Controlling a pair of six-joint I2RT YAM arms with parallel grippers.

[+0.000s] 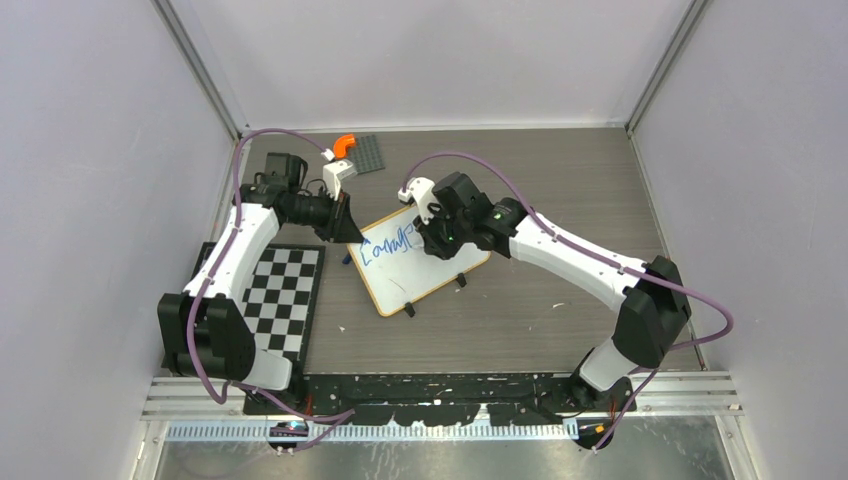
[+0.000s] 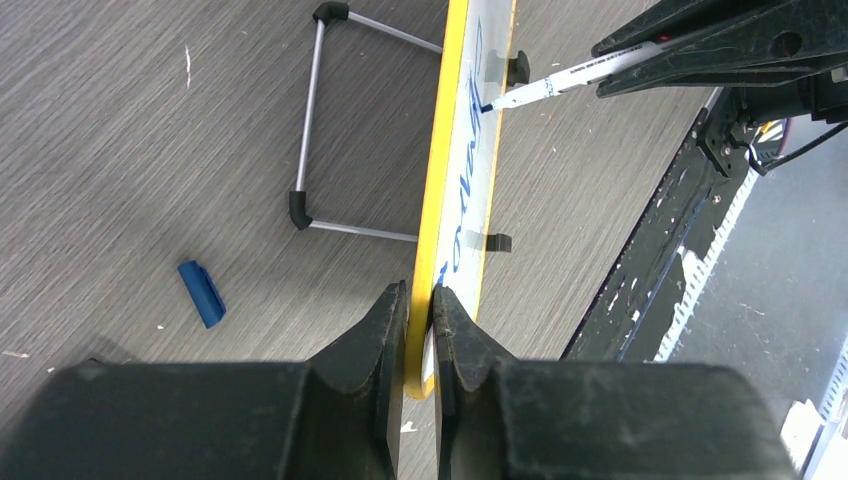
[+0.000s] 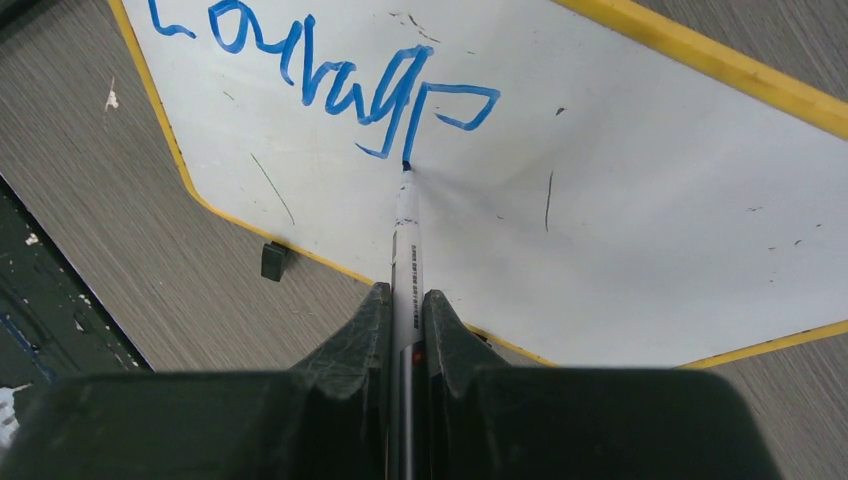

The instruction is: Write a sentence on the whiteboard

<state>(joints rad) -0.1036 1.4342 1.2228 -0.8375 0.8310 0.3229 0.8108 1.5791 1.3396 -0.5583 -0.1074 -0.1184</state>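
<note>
Right wrist view: the right gripper (image 3: 405, 300) is clenched on a white marker (image 3: 406, 240), barrel print unreadable, its blue tip touching the whiteboard (image 3: 640, 200) just ahead, at the sentence (image 3: 340, 80), reading roughly "Courage". Left wrist view alone shows the left gripper (image 2: 421, 300) pinching the board's yellow rim, a blue cap (image 2: 201, 293) to its left, a wire stand (image 2: 310, 130) beyond.
</note>
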